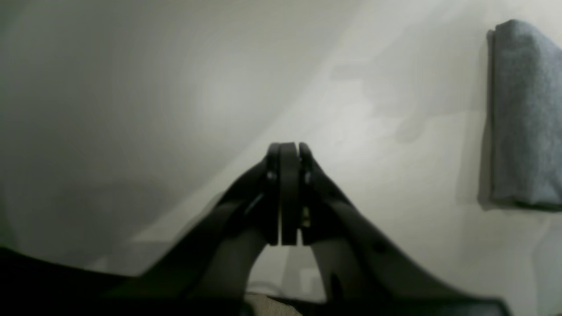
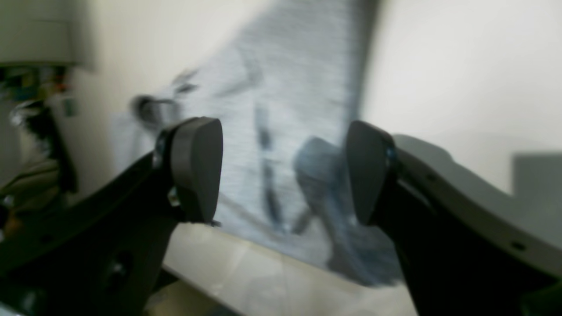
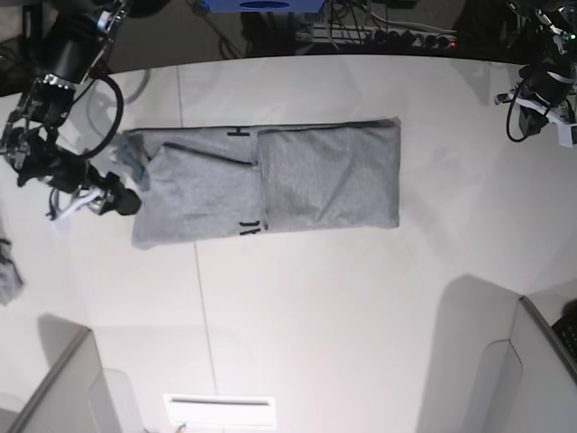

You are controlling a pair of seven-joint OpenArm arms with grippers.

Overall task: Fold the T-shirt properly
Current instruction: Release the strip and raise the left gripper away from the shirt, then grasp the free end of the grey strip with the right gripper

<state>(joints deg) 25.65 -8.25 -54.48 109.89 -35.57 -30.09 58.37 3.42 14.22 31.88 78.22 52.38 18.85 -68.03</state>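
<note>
The heather-grey T-shirt (image 3: 270,180) lies folded into a long band across the middle of the white table (image 3: 343,307), with bits of black lettering at its fold edges. My right gripper (image 3: 122,198) is open at the shirt's left end, close above it. In the right wrist view the blurred shirt (image 2: 303,87) shows between the open fingers of the right gripper (image 2: 283,171). My left gripper (image 3: 545,95) is at the far right corner, away from the shirt. In the left wrist view the left gripper (image 1: 287,149) is shut and empty over bare table, with a grey folded cloth end (image 1: 522,114) at the right edge.
A small grey cloth scrap (image 3: 7,271) lies at the table's left edge. Grey panels stand at the front left (image 3: 63,388) and front right (image 3: 541,361). A white sheet (image 3: 221,410) lies at the front edge. Cables and boxes (image 3: 361,23) line the back.
</note>
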